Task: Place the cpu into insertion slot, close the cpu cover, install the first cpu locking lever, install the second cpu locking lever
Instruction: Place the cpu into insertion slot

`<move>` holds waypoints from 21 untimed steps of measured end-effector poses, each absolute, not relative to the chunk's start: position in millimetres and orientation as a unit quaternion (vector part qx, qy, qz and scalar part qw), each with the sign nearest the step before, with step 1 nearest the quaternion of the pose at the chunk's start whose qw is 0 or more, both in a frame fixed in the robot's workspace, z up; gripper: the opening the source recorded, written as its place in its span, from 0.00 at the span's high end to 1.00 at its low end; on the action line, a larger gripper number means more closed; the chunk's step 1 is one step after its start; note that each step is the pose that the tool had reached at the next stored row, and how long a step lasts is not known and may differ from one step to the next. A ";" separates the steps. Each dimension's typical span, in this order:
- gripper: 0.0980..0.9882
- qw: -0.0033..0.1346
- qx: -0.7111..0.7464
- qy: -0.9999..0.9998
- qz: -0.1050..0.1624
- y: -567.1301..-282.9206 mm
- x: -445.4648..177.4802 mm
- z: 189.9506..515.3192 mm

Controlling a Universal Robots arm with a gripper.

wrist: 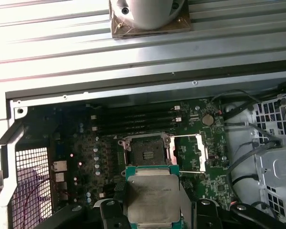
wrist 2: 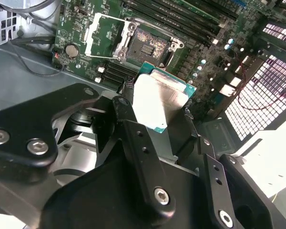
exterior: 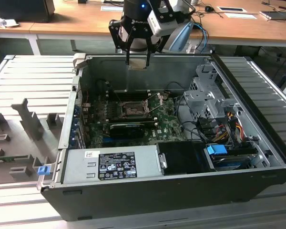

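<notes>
Above the open computer case (exterior: 157, 195), the gripper (exterior: 137, 61) hangs with its fingers clamped on the cpu (exterior: 137, 67). The exterior view shows the chip as a small pale square at the fingertips, level with the case's top edge. The insertion slot (exterior: 132, 109) lies well below the gripper on the green motherboard (exterior: 167, 125), apart from the chip. The second wrist view adds what that camera cannot resolve: the chip's silvery top and teal edge, gripped by two opposite sides. Beyond the fingertips the socket is bare, and the cpu cover (wrist 2: 101, 34) is swung open beside it.
</notes>
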State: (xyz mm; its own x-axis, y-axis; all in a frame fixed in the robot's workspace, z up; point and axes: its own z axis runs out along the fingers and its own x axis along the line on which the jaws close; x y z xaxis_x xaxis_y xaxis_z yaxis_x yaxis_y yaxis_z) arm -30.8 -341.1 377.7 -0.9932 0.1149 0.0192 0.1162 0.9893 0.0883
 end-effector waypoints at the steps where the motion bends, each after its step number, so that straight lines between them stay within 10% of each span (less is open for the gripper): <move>1: 0.52 0.007 -0.060 -0.997 -0.045 -341.1 -30.8 377.6; 21: 0.52 0.006 -0.079 -0.996 -0.045 -341.1 -30.8 377.6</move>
